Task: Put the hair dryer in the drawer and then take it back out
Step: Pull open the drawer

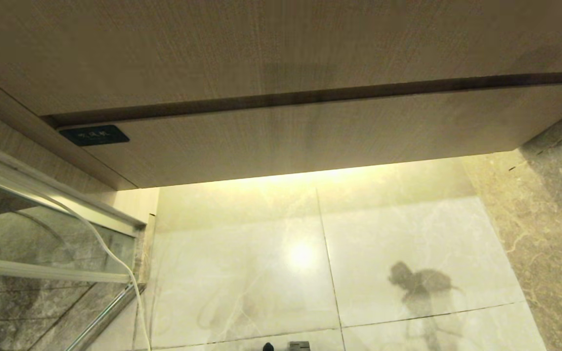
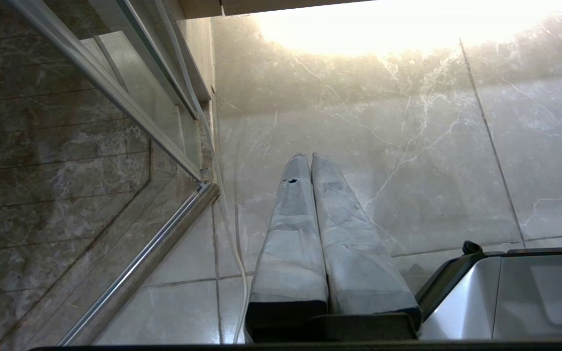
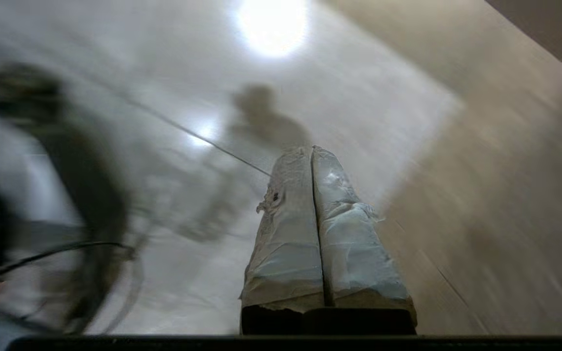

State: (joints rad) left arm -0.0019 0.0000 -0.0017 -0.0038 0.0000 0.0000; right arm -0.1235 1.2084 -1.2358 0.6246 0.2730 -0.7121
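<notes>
Glass door (image 1: pixel 42 243) stands at the left, where the left end effector (image 2: pixel 309 157) hangs over the floor (image 1: pixel 242 273), fingers pressed together and empty. Drawer (image 1: pixel 310 131) sits shut above the tiles. Right end effector (image 3: pixel 311 150), also pressed together and empty, hangs above the floor; no hair dryer shows.

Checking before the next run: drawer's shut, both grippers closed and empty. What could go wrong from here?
1. The drawer front shows no handle, only a dark gap above it, so the shut right gripper may slip off the edge.
2. The hair dryer is in no view, so a blind pick may follow.
3. A white cord hangs along the glass panel beside the parked left gripper; it could snag.
</notes>
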